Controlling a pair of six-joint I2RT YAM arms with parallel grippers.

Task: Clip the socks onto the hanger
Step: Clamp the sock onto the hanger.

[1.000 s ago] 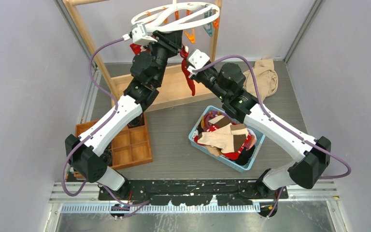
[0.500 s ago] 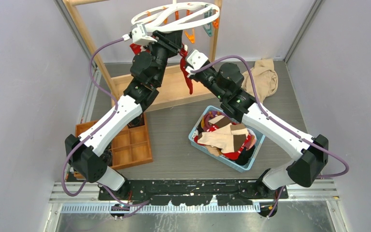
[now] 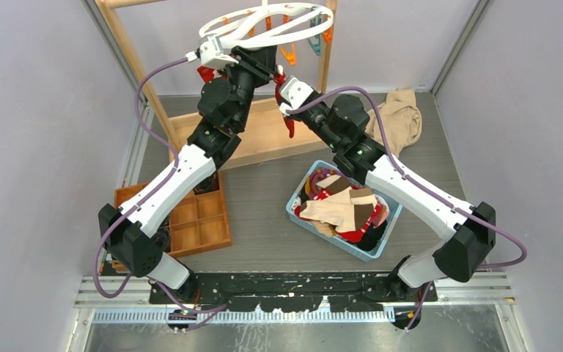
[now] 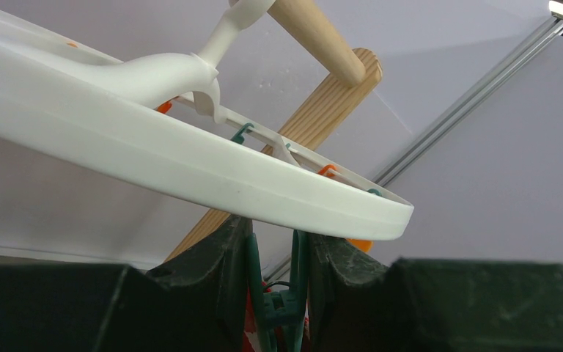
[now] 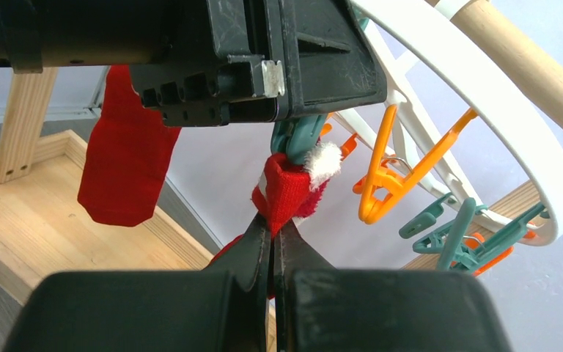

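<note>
The white round hanger hangs at the top of the wooden frame; it also shows in the left wrist view and the right wrist view. My left gripper is shut on a teal clip under the ring, squeezing its handles. My right gripper is shut on a red sock with a white cuff and holds its top edge up at that teal clip's mouth. The sock hangs below my right gripper in the top view. Another red sock hangs clipped to the left.
A blue bin of several socks sits right of centre. A wooden compartment tray lies at the left. A beige cloth lies at the back right. The wooden frame and its base board stand at the back. Orange and teal clips hang free.
My right gripper has moved a little left and up with the red sock, closer to the left gripper and its clip. The left arm has not moved.
</note>
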